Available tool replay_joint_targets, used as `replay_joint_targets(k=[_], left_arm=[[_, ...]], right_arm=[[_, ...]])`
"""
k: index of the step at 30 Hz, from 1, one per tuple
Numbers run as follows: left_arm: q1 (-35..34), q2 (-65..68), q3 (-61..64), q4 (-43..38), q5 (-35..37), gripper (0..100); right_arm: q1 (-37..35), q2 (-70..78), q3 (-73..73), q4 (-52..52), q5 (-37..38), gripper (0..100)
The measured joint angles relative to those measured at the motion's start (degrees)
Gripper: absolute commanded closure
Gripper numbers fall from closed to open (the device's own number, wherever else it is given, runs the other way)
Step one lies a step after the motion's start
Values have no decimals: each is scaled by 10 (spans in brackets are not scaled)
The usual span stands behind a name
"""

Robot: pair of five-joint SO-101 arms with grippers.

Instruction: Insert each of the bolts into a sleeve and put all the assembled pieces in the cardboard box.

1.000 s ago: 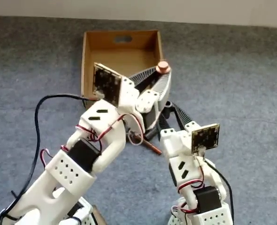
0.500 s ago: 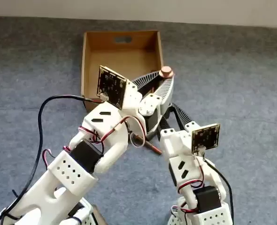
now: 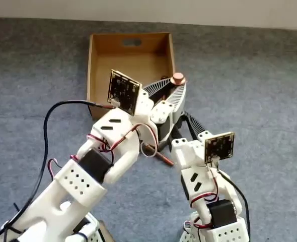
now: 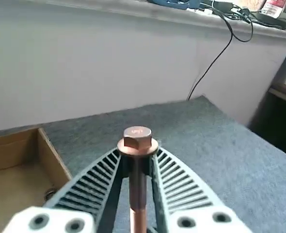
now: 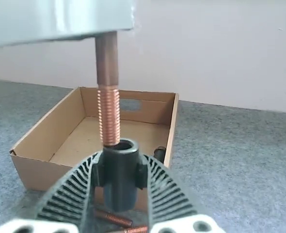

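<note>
My left gripper [image 4: 138, 151] is shut on a copper bolt [image 4: 137, 141], held upright with its hex head on top; in the high view the head [image 3: 177, 78] shows beside the box's right wall. Directly under it, my right gripper [image 5: 119, 162] is shut on a black sleeve [image 5: 119, 179], standing upright with its bore facing up. The bolt's threaded tip [image 5: 109, 119] sits right at the sleeve's mouth. The cardboard box [image 3: 95, 65] lies behind both grippers. A dark piece [image 5: 158, 153] rests inside it by the right wall.
Loose copper bolts [image 5: 115, 218] lie on the grey carpet under the grippers, one [image 3: 162, 157] showing between the two arms in the high view. A black cable [image 3: 45, 131] loops off the left arm. Open carpet [image 3: 249, 75] stretches right of the box.
The left arm has shifted slightly right and toward the right gripper, lowering the bolt toward the sleeve. The right arm has hardly moved.
</note>
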Motion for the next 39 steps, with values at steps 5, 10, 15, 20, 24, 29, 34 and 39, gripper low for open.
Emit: replay_joint_targets(k=[5,10,15,20,24,29,34,39], left_arm=[[0,22,-2,-8,-1,992],[-1,22,-2,-8,-1,992],[-1,14,-2,-7,-1,992],[11,8,-1,-7,-2,992],[14,8,-1,-7,-2,992],[14,8,-1,-7,-2,992],[14,8,-1,-7,-2,992],[38,10,1,-6,-2,992]], right_arm=[[1,2,2,1,0,992],[1,2,2,1,0,992],[0,2,2,1,0,992],[0,1,1,1,0,992],[0,1,1,1,0,992],[0,1,1,1,0,992],[0,1,1,1,0,992],[4,-3,-1,0,0,992]])
